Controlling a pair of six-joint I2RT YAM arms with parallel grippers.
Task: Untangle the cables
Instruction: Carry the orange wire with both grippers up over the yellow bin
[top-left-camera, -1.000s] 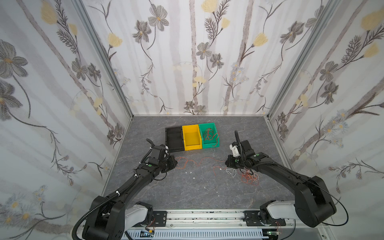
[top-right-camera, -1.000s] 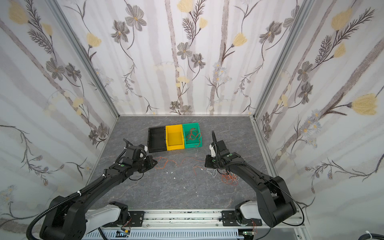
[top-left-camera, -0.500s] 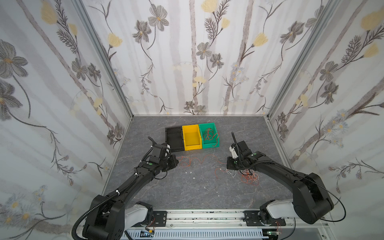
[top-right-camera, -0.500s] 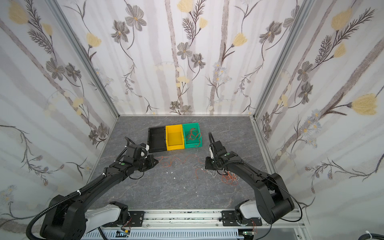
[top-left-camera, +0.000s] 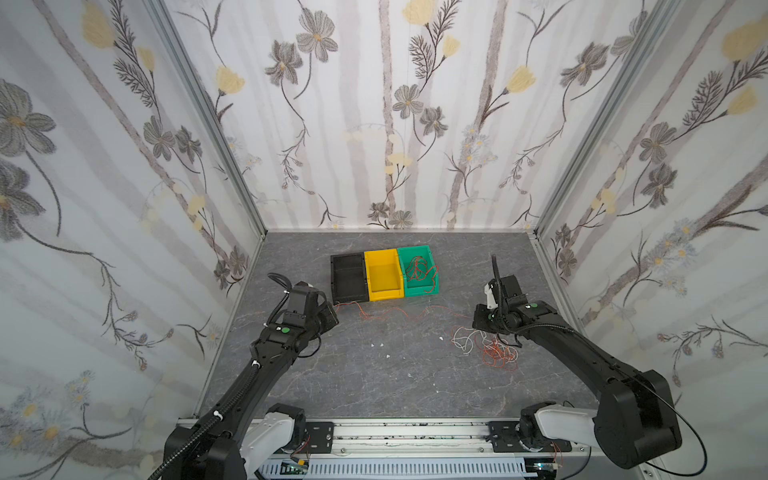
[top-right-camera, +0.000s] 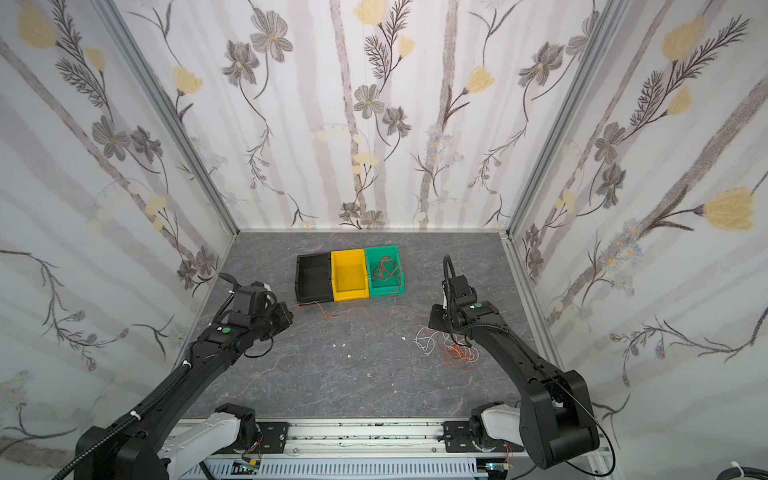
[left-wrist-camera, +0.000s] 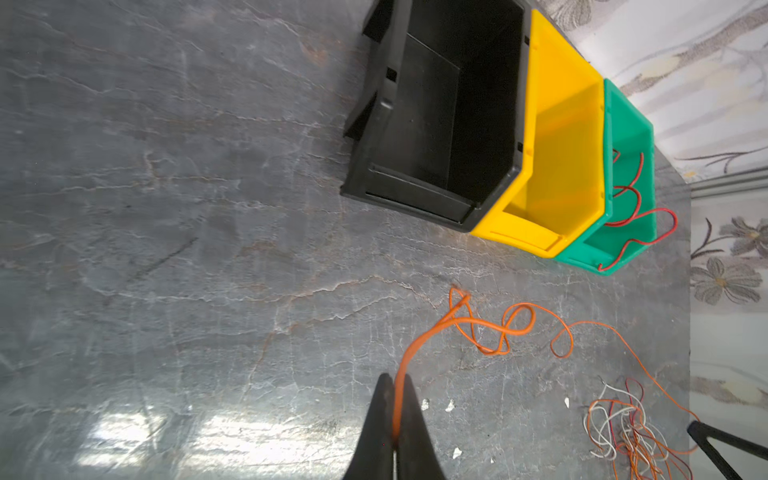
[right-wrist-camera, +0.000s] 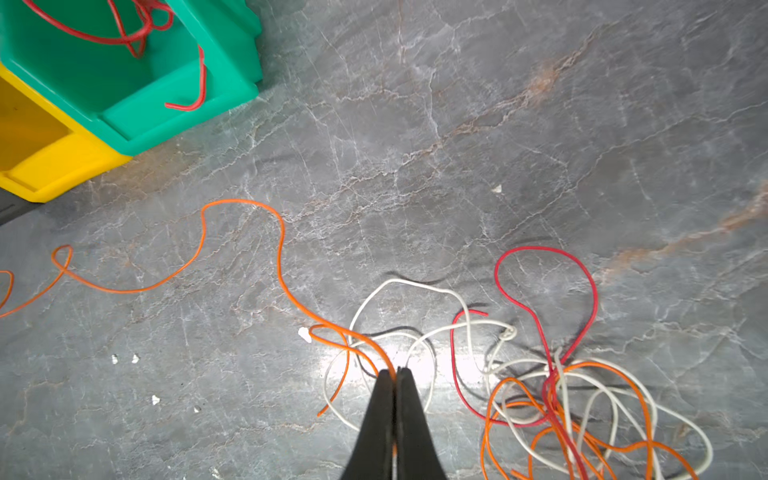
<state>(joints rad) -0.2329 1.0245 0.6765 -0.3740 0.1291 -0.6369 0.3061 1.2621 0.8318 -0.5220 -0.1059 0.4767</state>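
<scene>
One orange cable (left-wrist-camera: 409, 349) lies in loose waves across the grey floor between my two grippers. My left gripper (left-wrist-camera: 395, 378) is shut on one end of it, just in front of the black bin in both top views (top-left-camera: 335, 309). My right gripper (right-wrist-camera: 397, 370) is shut on the same orange cable (right-wrist-camera: 282, 266) where it meets the tangle. The tangle of red, orange and white cables (right-wrist-camera: 561, 395) (top-left-camera: 496, 353) lies on the floor beside and under the right arm. More red cables (top-left-camera: 419, 270) lie in the green bin.
A black bin (top-left-camera: 349, 278), a yellow bin (top-left-camera: 384, 276) and a green bin (top-left-camera: 432, 289) stand side by side at the back middle. Small white scraps (top-left-camera: 387, 356) dot the floor. Papered walls close in the floor on three sides.
The two grippers have drawn apart, the left one back and to the left, the right one to the right. The orange cable between them lies more stretched out.
</scene>
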